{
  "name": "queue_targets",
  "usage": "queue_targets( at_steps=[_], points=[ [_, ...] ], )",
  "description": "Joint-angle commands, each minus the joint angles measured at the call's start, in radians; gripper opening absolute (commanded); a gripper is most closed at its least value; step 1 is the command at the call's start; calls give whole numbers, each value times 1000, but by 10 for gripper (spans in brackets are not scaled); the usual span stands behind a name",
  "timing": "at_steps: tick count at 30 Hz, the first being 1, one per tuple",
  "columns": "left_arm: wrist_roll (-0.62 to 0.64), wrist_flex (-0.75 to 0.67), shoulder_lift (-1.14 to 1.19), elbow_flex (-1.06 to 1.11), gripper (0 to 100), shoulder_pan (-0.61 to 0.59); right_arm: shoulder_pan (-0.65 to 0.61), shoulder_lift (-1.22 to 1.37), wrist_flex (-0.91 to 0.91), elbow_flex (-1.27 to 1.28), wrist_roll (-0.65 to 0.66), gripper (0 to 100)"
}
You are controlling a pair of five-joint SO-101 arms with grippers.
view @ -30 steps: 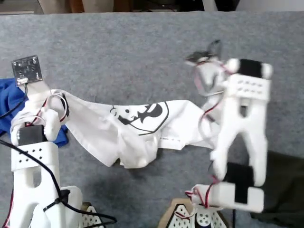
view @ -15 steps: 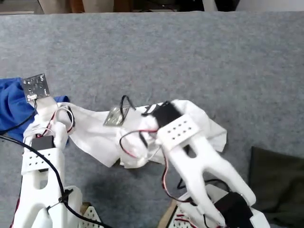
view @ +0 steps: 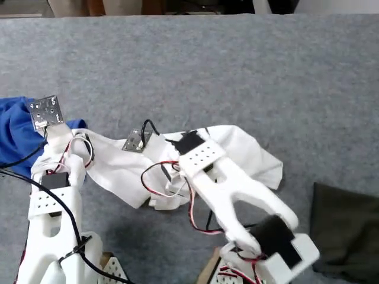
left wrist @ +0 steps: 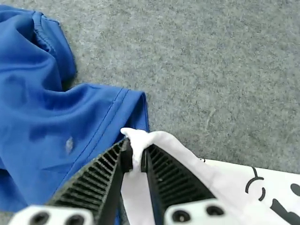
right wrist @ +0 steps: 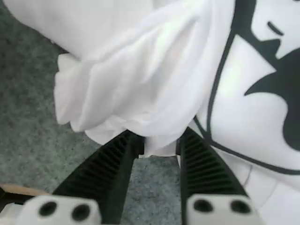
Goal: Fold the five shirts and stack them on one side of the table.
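Left jaws tight on white shirt [left wrist: 180,149] corner, right jaws closing on its fold.

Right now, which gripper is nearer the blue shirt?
Left. The left gripper pinches a corner of the white shirt beside the hem of the blue shirt; the right gripper is closing on the white shirt's bunched edge, well away.

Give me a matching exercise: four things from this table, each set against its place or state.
1. white printed cotton shirt
2. blue fabric shirt
3. dark flat cloth
4. left end effector

A. lying apart, near the base of the right arm
B. shut on a white corner
C. rumpled, mid-table
D. bunched beside the left arm

Pairs: 1-C, 2-D, 3-A, 4-B
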Motion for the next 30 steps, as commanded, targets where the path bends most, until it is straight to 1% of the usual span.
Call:
queue_targets(
  at_steps=[1, 6, 11, 18, 20, 22, 24, 28, 30],
  points=[
    [6, -23, -2, -6, 19, -11, 47, 38, -17, -120, -6, 74],
    [6, -23, -2, -5, 19, -11, 120, 48, -2, -289, -6, 5],
    [6, -23, -2, -3, 19, -11, 180, 94, 11, -479, -11, 9],
    [6, -23, -2, -2, 19, -8, 225, 335, -84, -777, -5, 13],
    [6, -23, -1, 0, 19, -6, 245, 429, -101, -878, 40, 16],
    [6, -25, -1, 8, 19, -5, 251, 524, -98, -974, 80, 49],
    [6, -25, -1, 8, 19, -5, 252, 607, -55, -1072, 91, 106],
    [6, -25, 1, 9, 19, -5, 268, 699, 97, -1268, 115, 235],
    [6, -25, 24, 0, 19, -5, 271, 711, 175, -1351, 137, 272]
  ],
)
